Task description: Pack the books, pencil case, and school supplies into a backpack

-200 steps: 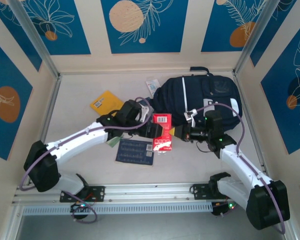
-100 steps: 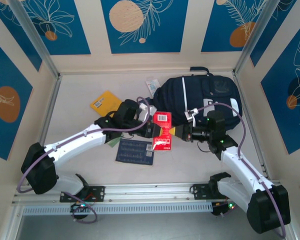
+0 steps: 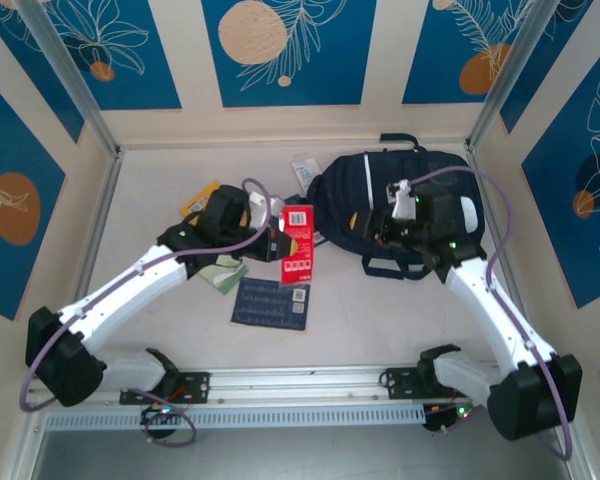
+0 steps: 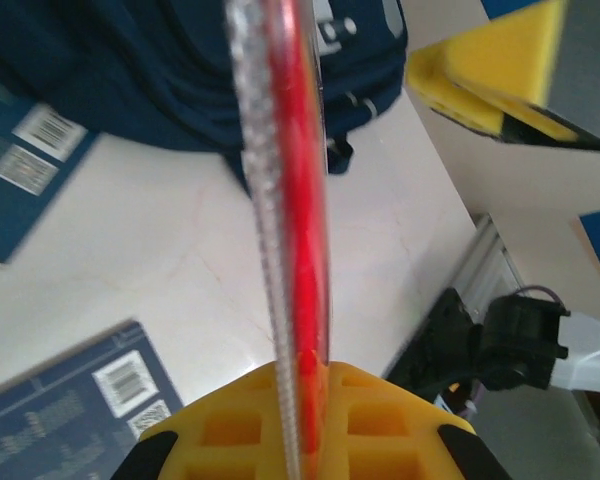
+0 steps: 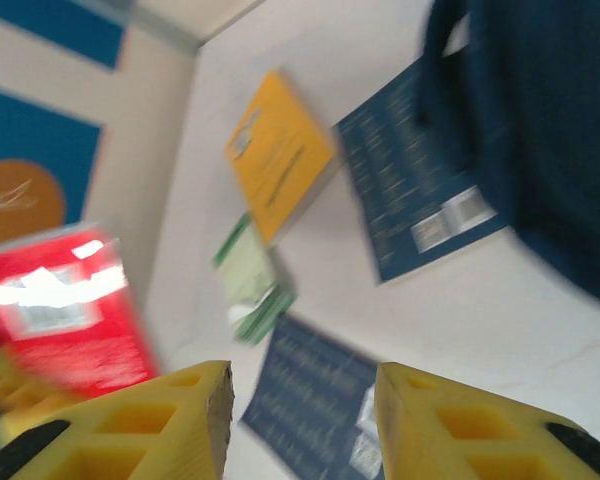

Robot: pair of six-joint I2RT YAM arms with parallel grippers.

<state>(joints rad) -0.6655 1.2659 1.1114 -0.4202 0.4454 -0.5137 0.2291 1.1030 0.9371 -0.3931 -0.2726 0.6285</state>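
Pale beige table [image 3: 380, 320], boxed in by cream walls with blue panels, orange discs and white leaf drawings. An aluminium rail [image 3: 300, 380] runs along the near edge.

Large dark navy fabric backpack with thin white stripes [image 3: 345, 185] lies toward the far right of the table, its carry handle pointing at the back wall.

Left gripper [image 3: 277, 243]: fingers pressed together, pinching one edge of the flat red packet with white print [image 3: 297, 245]. The packet is held up off the table, just left of the backpack, with its printed face toward the overhead camera. From the left wrist it shows edge-on, rising from between the yellow pads.

Right gripper [image 5: 300, 400]: yellow fingers spread, nothing between them. From overhead it sits over the near side of the backpack.

On the table:
- thin dark navy book with white barcode label [image 3: 270, 300], flat, on the near side of the held packet
- pale green packet [image 3: 223, 275], just left of that book, partly under the left arm
- thin yellow-orange book [image 3: 193, 203], farther back, largely covered by the left arm
- second dark navy book [image 5: 420, 190], blurred, close against the backpack's edge
- pale blue-white packet [image 3: 302, 168], at the backpack's far-left edge; touching or just beside, cannot tell
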